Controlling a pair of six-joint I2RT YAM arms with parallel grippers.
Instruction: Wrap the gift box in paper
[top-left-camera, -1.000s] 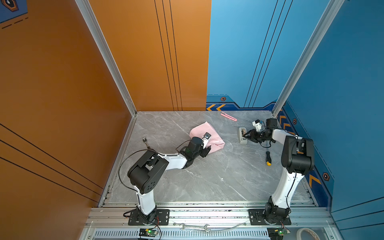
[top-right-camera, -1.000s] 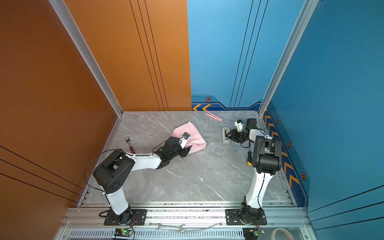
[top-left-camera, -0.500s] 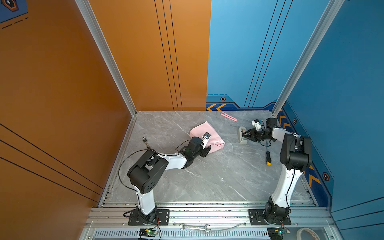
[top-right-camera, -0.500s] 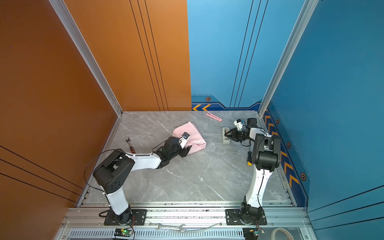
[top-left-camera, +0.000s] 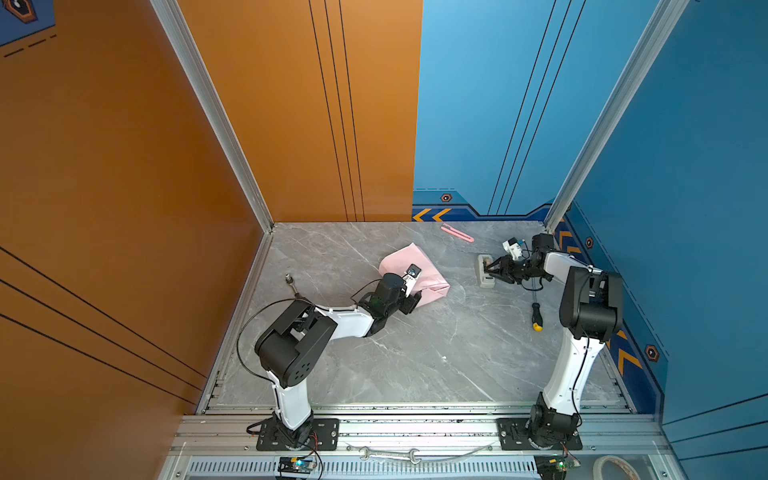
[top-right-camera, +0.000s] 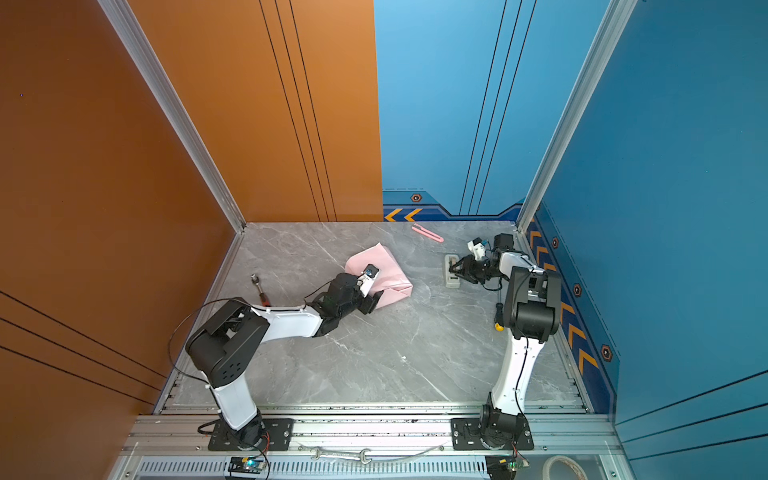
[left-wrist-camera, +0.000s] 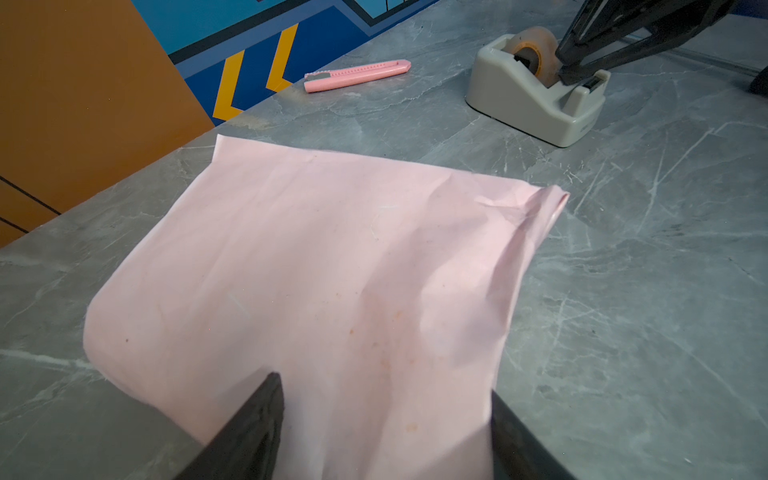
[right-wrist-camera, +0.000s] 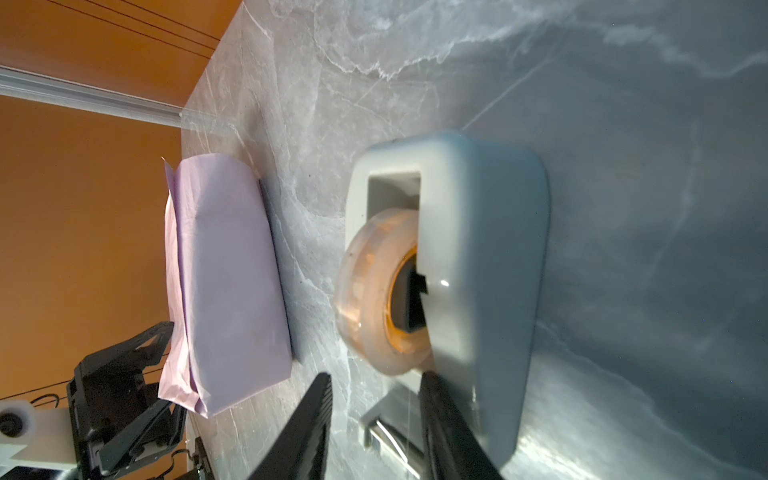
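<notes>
The paper (top-left-camera: 432, 278) (top-right-camera: 392, 274) lies folded over a flat square shape at the table's back middle, pale pink on top (left-wrist-camera: 332, 257) and lilac on the side (right-wrist-camera: 232, 270). The gift box itself is hidden under it. My left gripper (top-left-camera: 411, 301) (top-right-camera: 376, 299) (left-wrist-camera: 382, 384) is part shut, its fingers holding the parcel's near end through the paper. My right gripper (top-left-camera: 487, 269) (top-right-camera: 454, 269) (right-wrist-camera: 376, 376) is open at the cutter end of the beige tape dispenser (top-left-camera: 484, 279) (right-wrist-camera: 486, 249), and a thin edge of tape shows between its fingers.
A pink cutter (top-left-camera: 457, 232) (left-wrist-camera: 357, 75) lies near the back wall. A black and yellow screwdriver (top-left-camera: 536, 318) lies by the right arm. Another tool (top-left-camera: 291, 283) rests near the left wall. A wrench (top-left-camera: 388, 455) and a tape roll (top-left-camera: 615, 467) sit on the front frame.
My right gripper's jaws have widened a little at the tape dispenser and its arm has shifted slightly. The left gripper and the paper have not moved.
</notes>
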